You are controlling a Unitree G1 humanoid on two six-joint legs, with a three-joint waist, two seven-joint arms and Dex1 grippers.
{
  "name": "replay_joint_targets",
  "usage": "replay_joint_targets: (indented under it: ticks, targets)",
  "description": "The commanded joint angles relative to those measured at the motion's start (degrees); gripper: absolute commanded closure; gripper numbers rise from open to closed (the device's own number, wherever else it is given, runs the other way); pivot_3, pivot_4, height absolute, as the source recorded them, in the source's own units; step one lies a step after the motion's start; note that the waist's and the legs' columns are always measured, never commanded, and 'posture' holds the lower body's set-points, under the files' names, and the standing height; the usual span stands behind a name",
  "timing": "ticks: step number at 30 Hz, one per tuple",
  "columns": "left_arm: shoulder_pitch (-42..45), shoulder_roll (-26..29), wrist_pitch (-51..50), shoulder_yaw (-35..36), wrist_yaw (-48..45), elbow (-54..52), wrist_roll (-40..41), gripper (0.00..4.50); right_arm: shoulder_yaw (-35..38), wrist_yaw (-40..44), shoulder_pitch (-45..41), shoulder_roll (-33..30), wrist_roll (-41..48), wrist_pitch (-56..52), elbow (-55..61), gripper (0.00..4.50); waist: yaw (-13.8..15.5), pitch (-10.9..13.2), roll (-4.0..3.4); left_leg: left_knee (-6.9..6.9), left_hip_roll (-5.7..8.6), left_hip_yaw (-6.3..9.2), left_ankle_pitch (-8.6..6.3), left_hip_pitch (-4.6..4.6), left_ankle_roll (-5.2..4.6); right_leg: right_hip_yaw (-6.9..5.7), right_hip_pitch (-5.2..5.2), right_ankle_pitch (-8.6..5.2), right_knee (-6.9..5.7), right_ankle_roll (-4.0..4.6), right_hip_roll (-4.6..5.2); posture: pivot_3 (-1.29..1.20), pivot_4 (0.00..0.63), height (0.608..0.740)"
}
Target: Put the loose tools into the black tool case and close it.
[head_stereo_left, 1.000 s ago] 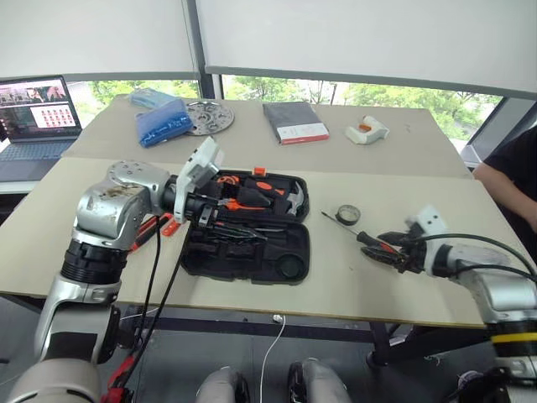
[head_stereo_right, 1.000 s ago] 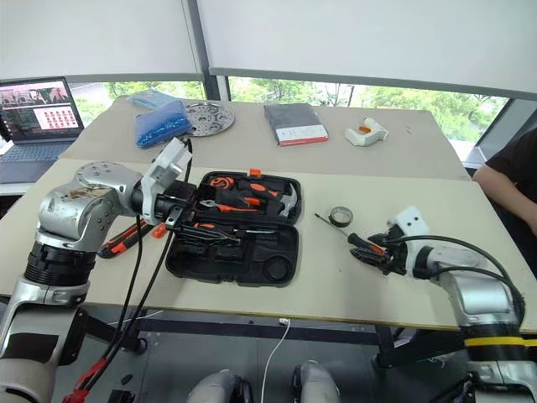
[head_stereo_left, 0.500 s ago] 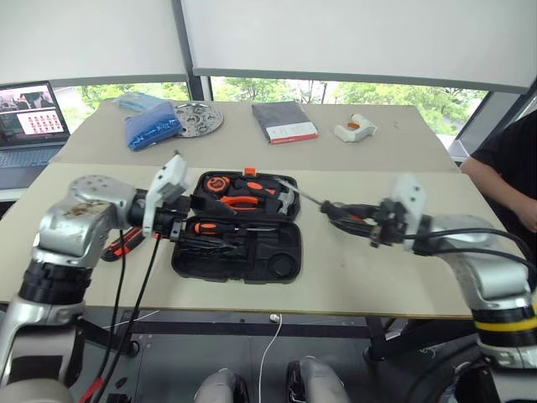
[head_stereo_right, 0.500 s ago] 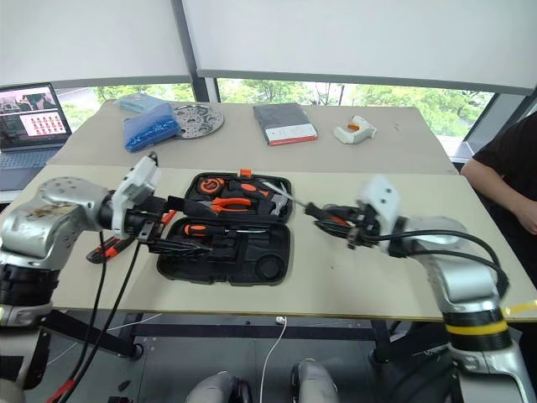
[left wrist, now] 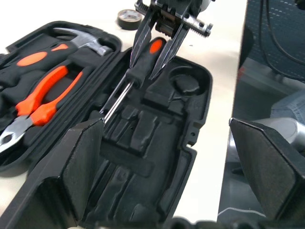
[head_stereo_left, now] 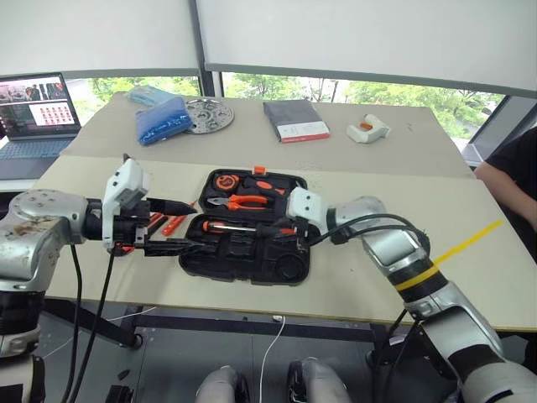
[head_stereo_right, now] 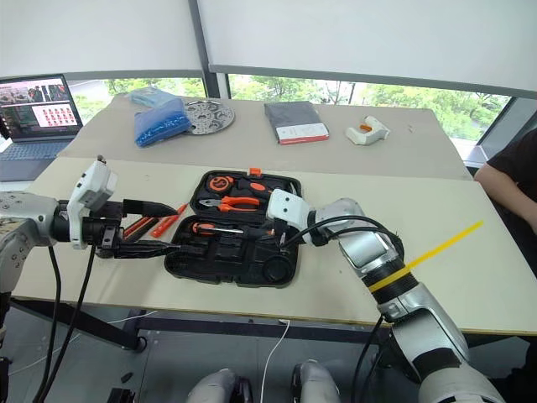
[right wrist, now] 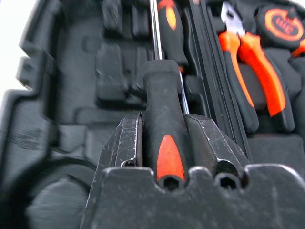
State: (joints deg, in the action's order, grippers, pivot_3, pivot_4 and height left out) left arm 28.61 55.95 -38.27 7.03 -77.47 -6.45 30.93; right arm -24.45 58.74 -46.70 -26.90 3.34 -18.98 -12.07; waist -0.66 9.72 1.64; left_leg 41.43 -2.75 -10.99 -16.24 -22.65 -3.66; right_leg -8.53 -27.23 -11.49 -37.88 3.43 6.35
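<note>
The black tool case (head_stereo_left: 289, 267) lies open in the middle of the table, with pliers (head_stereo_left: 245, 201), a hammer and a tape measure in its far half. My right gripper (head_stereo_left: 275, 230) hovers low over the near half, shut on a black-and-orange screwdriver (left wrist: 143, 62) whose shaft points left along the recesses. A second screwdriver (right wrist: 171, 28) lies in the case beside it. My left gripper (head_stereo_right: 164, 228) is open just left of the case, holding nothing. Beyond it, loose tools (head_stereo_right: 170, 221) with orange-and-black handles lie on the table.
On the far table are a laptop (head_stereo_left: 33, 105), a blue bag (head_stereo_left: 164, 120), a metal disc (head_stereo_left: 207, 115), a dark grey book (head_stereo_left: 294, 122) and a white-and-orange object (head_stereo_left: 367, 128). A person (head_stereo_left: 513, 164) sits at the right edge. A tape roll (left wrist: 127, 15) lies to the right of the case.
My right gripper has carried the screwdriver left from the table's right side to over the case. My left gripper has drawn back leftward out of the case.
</note>
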Motion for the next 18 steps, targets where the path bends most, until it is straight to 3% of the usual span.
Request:
replay_joint_targets:
  ticks: [1,6,7,12,18]
  targets:
    - [0.8,0.6,0.2,1.4,1.2,-1.0,1.0,0.00,0.0,0.7,-1.4,0.8,-1.6,3.4,-1.0,3.46,-0.2,0.0,0.00,0.00,0.00,0.00,0.00,0.00,0.00,0.00,0.00,0.00,0.00,0.00,-0.01,0.00,0.150,0.718]
    - [2.1,0.0,0.9,0.3,2.1,0.3,0.6,0.00,-0.2,0.6,-1.2,2.1,-3.9,3.0,-3.4,3.46,-0.5,0.0,0.00,0.00,-0.04,-0.01,0.02,0.03,0.04,0.03,-0.01,-0.01,-0.06,0.01,-0.07,0.00,0.150,0.718]
    - [2.5,-0.1,0.8,0.1,2.3,0.3,0.6,0.00,0.0,0.6,-1.0,2.2,-4.1,2.9,-3.5,2.46,-0.5,0.0,0.00,-0.01,-0.04,0.00,0.03,0.04,0.05,0.03,-0.01,-0.01,-0.07,0.01,-0.07,0.00,0.150,0.718]
    - [3.5,-0.1,1.2,-0.7,2.1,1.2,0.6,0.00,2.9,0.5,-0.8,3.5,-1.8,-0.7,-0.5,0.86,-0.5,0.0,0.00,-0.05,-0.04,0.00,0.03,0.06,0.06,0.04,-0.01,-0.03,-0.07,0.03,-0.08,0.00,0.150,0.718]
    - [4.4,-0.3,1.9,-1.8,2.0,2.2,0.3,0.00,5.4,-0.2,-1.4,6.0,0.5,-5.9,1.6,0.86,-0.7,0.0,0.00,-0.09,-0.06,-0.01,0.07,0.08,0.13,0.04,-0.02,-0.05,-0.11,0.07,-0.14,0.00,0.150,0.718]
